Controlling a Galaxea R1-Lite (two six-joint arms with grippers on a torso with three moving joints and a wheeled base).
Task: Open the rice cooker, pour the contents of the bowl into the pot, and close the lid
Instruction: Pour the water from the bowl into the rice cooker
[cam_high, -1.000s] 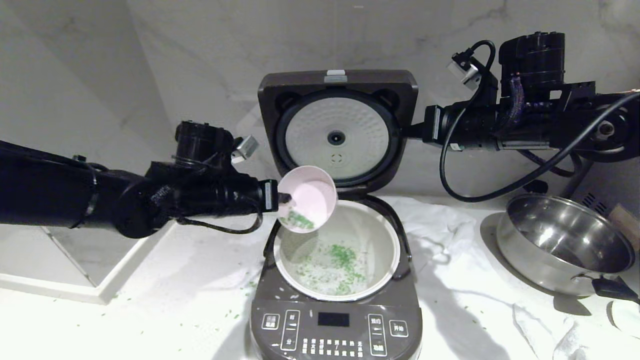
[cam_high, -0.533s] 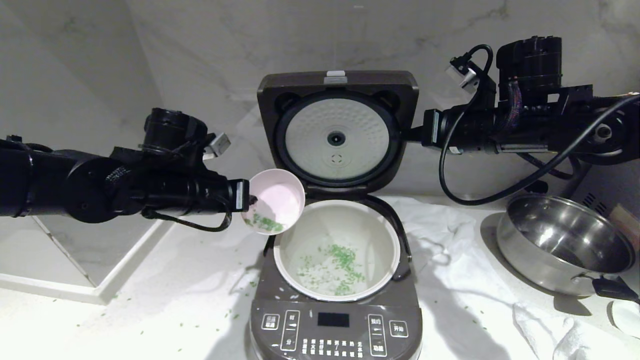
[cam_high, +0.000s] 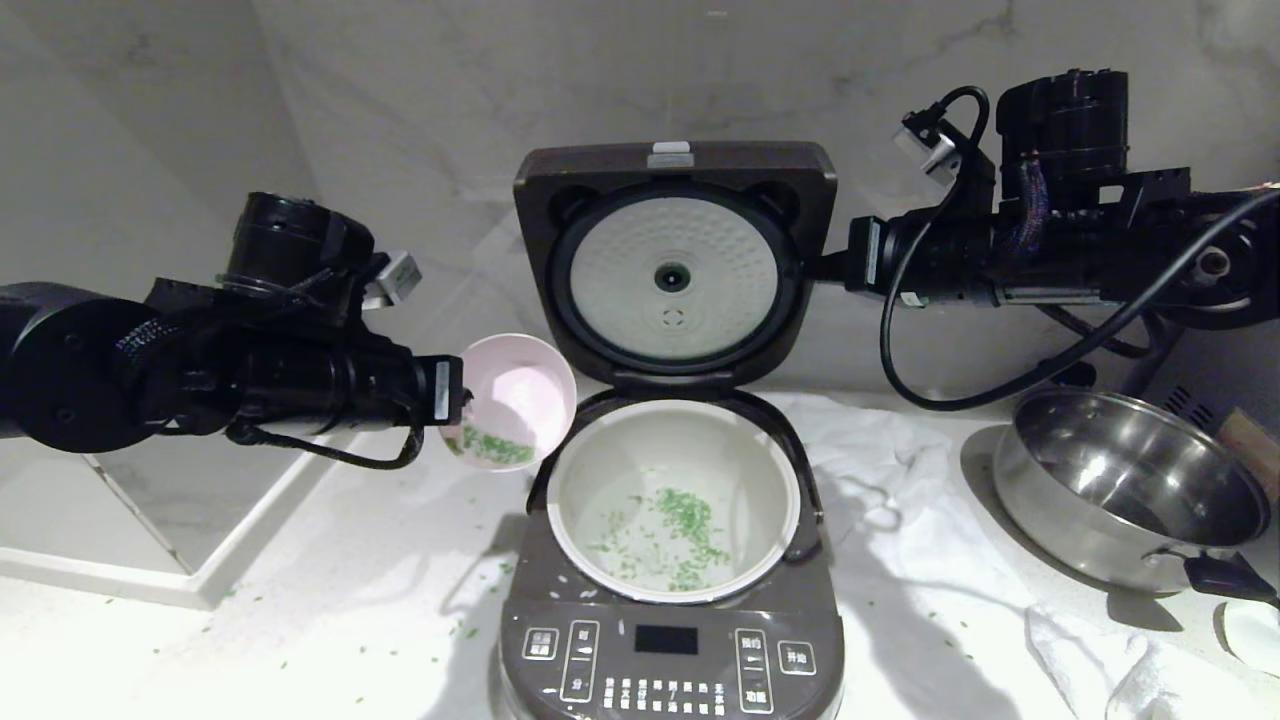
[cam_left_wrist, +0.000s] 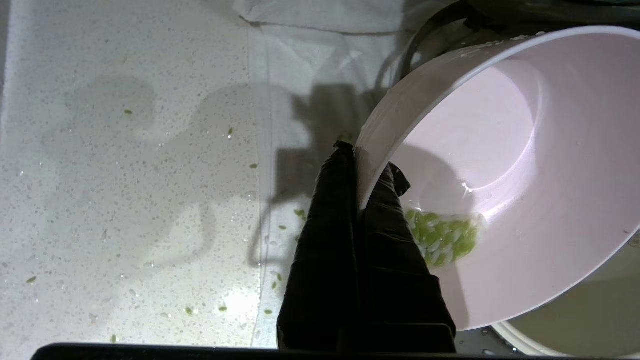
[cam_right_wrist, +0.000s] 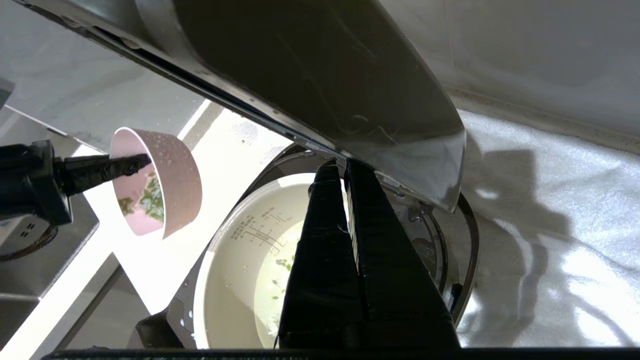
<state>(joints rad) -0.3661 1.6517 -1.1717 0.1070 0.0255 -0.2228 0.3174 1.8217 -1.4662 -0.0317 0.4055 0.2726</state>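
Observation:
The rice cooker stands at the centre with its lid swung upright, its dimpled white underside facing me. Green bits and whitish grains lie in the off-white pot. My left gripper is shut on the rim of the pale pink bowl, which hangs tilted just left of the pot. In the left wrist view the fingers pinch the bowl's wall, with a clump of the contents still inside. My right gripper is shut, its tips against the lid's right edge.
A shiny steel pan with a black handle sits at the right on a crumpled white cloth. A raised white ledge lies at the left under my left arm. Green bits are scattered on the counter. A marble wall stands close behind.
My left arm has drawn back to the left with the bowl, from over the pot to beside it, and the bowl has tipped back less steeply. The right arm has not moved.

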